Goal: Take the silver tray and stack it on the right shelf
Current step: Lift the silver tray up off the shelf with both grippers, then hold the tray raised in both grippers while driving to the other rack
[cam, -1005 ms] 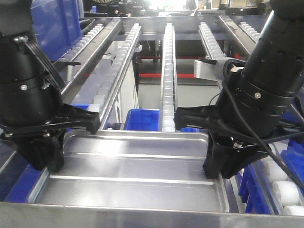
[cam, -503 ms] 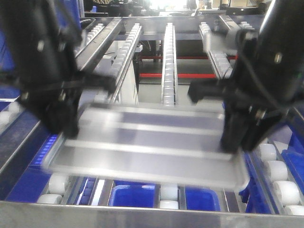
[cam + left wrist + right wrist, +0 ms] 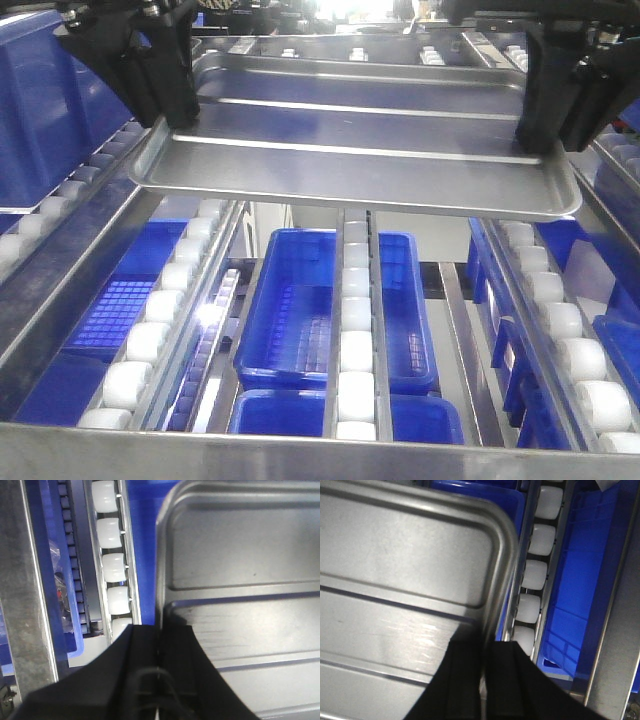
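Exterior front-facing: pinching silver tray point(image 3: 360, 135) by both end rims, left gripper point(image 3: 172, 115) and right gripper point(image 3: 540, 135) fingers point(image 3: 462, 680) straddling each edge, above white rollers point(image 3: 355, 345).

This is a factory or warehouse floor, a material-handling line rather than a home or office. A steel-framed flow rack point(image 3: 300, 455) fills the front view. Narrow tracks of white rollers point(image 3: 355, 340) run away from its front bar, with open gaps between them. Blue plastic crates point(image 3: 300, 310) with gridded floors sit on the level beneath, and another blue bin point(image 3: 50, 90) stands along the rack's left edge. A plain stainless silver tray point(image 3: 360, 160) is the stock carried above the tracks.
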{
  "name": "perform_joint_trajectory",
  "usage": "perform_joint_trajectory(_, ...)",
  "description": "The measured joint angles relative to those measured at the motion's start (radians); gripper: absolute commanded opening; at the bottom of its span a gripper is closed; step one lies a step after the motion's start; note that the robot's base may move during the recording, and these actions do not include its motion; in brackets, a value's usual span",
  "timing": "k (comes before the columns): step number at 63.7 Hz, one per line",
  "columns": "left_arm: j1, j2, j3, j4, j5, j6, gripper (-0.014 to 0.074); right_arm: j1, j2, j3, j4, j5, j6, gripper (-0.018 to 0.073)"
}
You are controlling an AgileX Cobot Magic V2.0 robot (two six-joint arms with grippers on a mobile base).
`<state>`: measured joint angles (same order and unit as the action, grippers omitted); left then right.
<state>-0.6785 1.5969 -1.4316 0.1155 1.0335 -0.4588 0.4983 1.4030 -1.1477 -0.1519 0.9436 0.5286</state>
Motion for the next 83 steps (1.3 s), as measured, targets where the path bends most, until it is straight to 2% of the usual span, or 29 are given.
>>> perform_joint_trajectory(83,-0.002,0.0,0.0,0.0,0.012,0.0,-0.0093,0.002,0.0,0.0,0.002,0.006,0.003,0.0058)
